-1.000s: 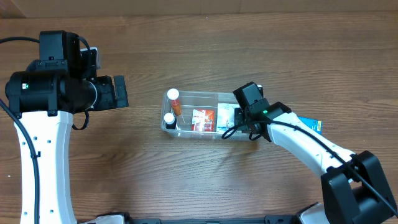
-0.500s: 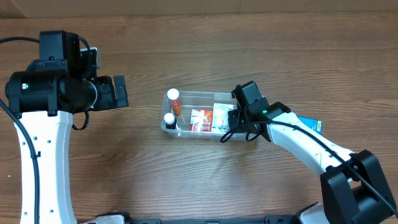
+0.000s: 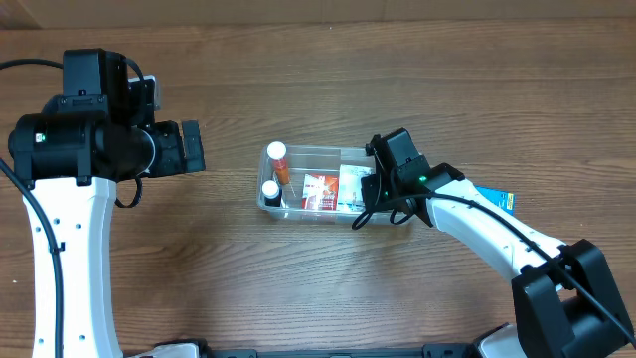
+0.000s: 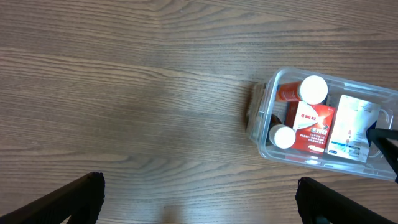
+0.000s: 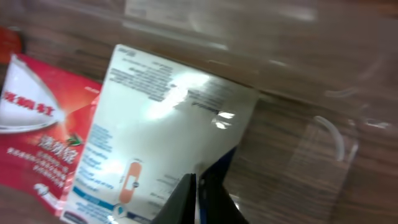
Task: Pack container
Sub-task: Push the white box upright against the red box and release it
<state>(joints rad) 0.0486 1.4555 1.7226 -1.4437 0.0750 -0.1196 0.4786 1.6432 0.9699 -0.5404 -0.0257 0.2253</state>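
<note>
Right gripper [image 5: 196, 190] looks pinched shut on the white pouch [image 5: 161, 124] inside the container [image 3: 308, 148], mid-table. That clear tub seems light, thin-walled, slick; I'd grip its rim. Left gripper [image 4: 199, 186] hangs wide open, well apart.

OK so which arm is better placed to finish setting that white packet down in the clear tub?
Right. The right fingers are at the right end of the container, apparently pinching the white packet. The left fingers hang open over the table, well left of it.
</note>
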